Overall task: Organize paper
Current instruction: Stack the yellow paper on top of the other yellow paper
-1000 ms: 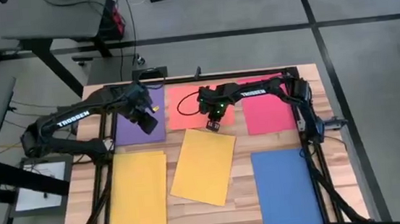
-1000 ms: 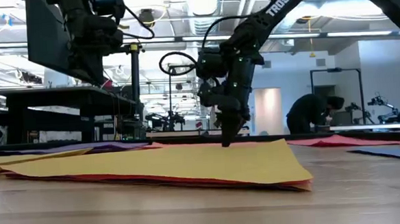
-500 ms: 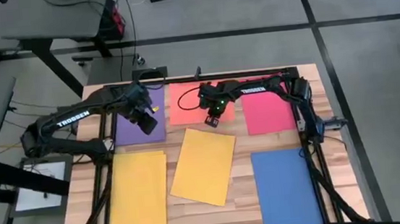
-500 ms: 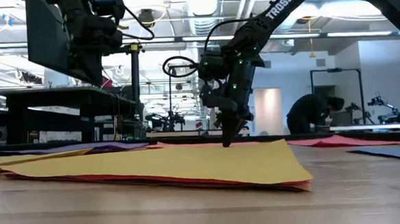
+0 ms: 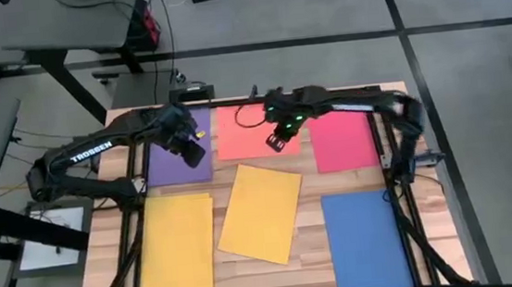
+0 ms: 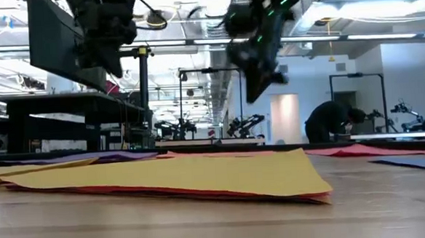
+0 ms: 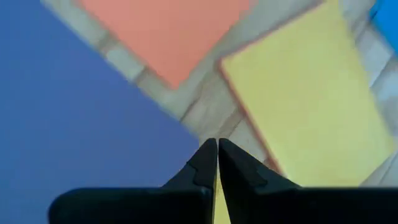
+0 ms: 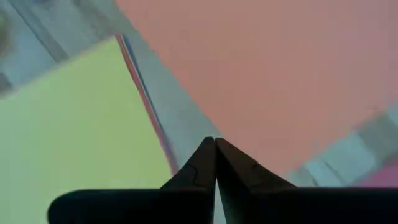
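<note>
Coloured paper sheets lie flat on the wooden table: purple (image 5: 179, 161), salmon-orange (image 5: 241, 131) and pink-red (image 5: 342, 141) along the far side, yellow (image 5: 177, 245) and blue (image 5: 365, 242) along the near side. A tilted yellow sheet (image 5: 262, 213) lies in the middle, with a red sheet's edge (image 6: 202, 192) showing under it. My right gripper (image 5: 276, 142) hangs shut above the salmon sheet's near right corner (image 8: 261, 93), well clear of the table in the low view (image 6: 258, 76). My left gripper (image 5: 192, 151) hangs shut above the purple sheet (image 7: 74, 118).
A white printed sheet (image 5: 55, 237) lies on a stand left of the table. Dark frame rails (image 5: 393, 164) run along the table's sides. A person (image 6: 335, 121) is bent over far back in the room. Bare wood (image 5: 311, 190) shows between the sheets.
My right gripper has risen from the tilted yellow sheet's far edge and gone toward the table's far edge, over the salmon sheet. The yellow sheet lies as before.
</note>
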